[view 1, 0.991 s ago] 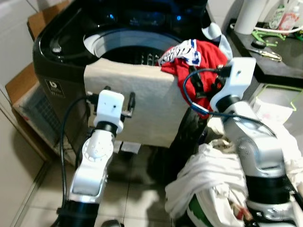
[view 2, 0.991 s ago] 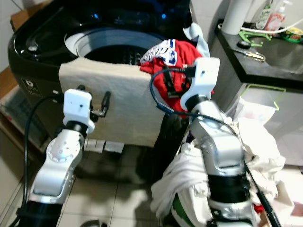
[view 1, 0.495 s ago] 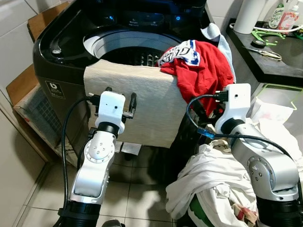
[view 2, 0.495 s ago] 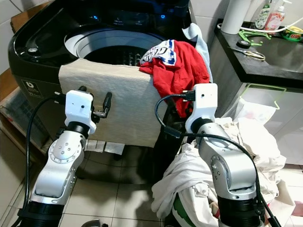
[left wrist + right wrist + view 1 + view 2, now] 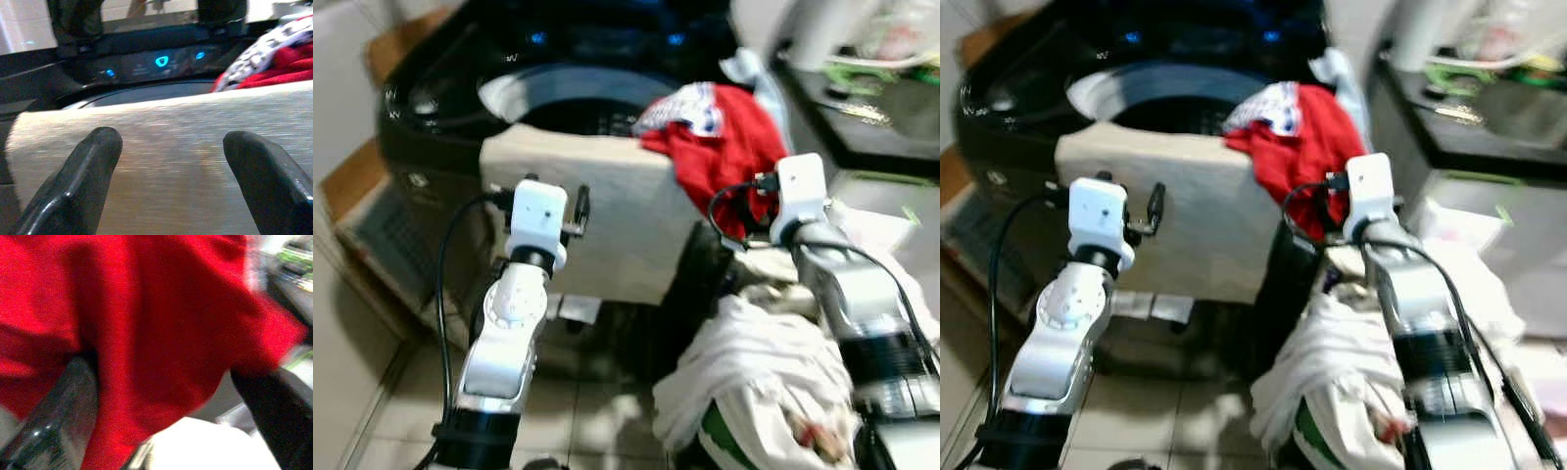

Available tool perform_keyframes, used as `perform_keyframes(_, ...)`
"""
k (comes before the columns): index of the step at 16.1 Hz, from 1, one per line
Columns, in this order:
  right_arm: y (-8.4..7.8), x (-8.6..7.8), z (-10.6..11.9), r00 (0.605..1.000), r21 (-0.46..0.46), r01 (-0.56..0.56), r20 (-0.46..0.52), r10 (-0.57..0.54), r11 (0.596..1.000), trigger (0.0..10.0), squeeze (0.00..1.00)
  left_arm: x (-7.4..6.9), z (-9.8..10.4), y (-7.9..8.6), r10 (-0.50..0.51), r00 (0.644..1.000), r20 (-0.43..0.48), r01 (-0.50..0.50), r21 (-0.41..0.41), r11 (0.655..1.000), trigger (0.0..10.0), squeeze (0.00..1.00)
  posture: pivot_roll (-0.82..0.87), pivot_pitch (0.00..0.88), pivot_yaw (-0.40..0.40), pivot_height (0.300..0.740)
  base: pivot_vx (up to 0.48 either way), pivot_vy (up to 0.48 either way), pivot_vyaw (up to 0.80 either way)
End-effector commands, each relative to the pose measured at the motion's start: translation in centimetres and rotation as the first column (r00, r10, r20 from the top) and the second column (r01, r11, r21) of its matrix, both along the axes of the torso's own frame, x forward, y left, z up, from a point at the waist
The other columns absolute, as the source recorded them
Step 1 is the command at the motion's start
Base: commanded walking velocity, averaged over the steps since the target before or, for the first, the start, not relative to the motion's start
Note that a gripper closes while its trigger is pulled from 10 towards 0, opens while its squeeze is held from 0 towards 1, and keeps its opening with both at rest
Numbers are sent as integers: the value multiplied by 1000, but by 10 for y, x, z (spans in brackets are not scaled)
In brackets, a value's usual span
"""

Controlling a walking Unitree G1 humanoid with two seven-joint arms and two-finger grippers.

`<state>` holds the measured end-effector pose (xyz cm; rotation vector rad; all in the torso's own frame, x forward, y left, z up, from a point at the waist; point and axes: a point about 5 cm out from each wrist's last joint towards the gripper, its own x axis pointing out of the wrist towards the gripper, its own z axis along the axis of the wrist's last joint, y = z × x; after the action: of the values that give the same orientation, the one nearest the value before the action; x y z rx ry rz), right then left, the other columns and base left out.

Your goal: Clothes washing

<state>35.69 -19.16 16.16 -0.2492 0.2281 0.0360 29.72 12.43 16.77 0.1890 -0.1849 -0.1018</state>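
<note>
A black top-loading washing machine (image 5: 431, 108) stands with its lid up and its drum (image 5: 568, 93) showing. A beige towel (image 5: 626, 215) hangs over its front rim. To the right of the towel, a red garment (image 5: 720, 147) with a white and blue patterned part is draped over the rim and hangs down the front. My left gripper (image 5: 172, 139) is open, held up just in front of the towel. My right gripper (image 5: 166, 377) is open just before the hanging red cloth, with nothing clamped between its fingers.
A heap of white laundry (image 5: 744, 362) lies in a basket under my right arm. A dark counter (image 5: 871, 108) with bottles and small items runs along the right. Cardboard (image 5: 352, 181) stands to the left of the machine, and tiled floor (image 5: 597, 411) lies below.
My right gripper moved down and across in front of the red garment. The left arm held still. The head views have shifted slightly and gone blurred.
</note>
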Motion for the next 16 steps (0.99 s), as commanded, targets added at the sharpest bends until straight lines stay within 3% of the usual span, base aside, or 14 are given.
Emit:
perform_keyframes(1,-13,17,35,986,-121,53,164,-33,991,10000,0,1,2,-3,1,1000,7,-1,1,1000,10000,0,116,0,-62,740,0,0,0)
perform_keyframes(2,-11,22,47,976,-162,44,216,-9,986,10000,0,1,2,-3,4,1000,9,-4,0,1000,10000,0,118,0,-65,740,0,0,0)
perform_keyframes(3,3,35,89,921,-265,25,380,80,964,10000,0,1,3,-2,15,1000,14,-15,-4,1000,10000,0,124,0,-77,740,0,0,0)
perform_keyframes(7,18,47,134,832,-337,30,530,163,941,10000,0,2,4,-2,26,999,20,-26,-10,1000,10000,0,130,0,-87,740,0,0,0)
perform_keyframes(8,15,49,159,766,-360,109,625,152,927,10000,0,2,4,-3,30,999,22,-29,-11,1000,10000,0,132,0,-90,740,0,0,0)
perform_keyframes(9,9,48,171,727,-356,171,675,126,919,10000,0,2,4,-3,31,999,23,-31,-11,999,10000,0,132,0,-90,740,0,0,0)
perform_keyframes(11,-3,50,170,729,-358,234,679,80,904,10000,0,2,5,-3,33,999,25,-33,-11,999,10000,0,134,0,-91,740,0,0,0)
perform_keyframes(13,-8,52,148,759,-310,221,651,37,925,10000,0,2,4,-2,31,999,22,-31,-10,999,10000,0,132,0,-80,740,0,0,0)
perform_keyframes(16,-14,49,138,732,-181,250,678,-64,951,10000,0,2,4,-6,3,1000,19,-3,2,1000,10000,0,123,0,-65,740,0,0,0)
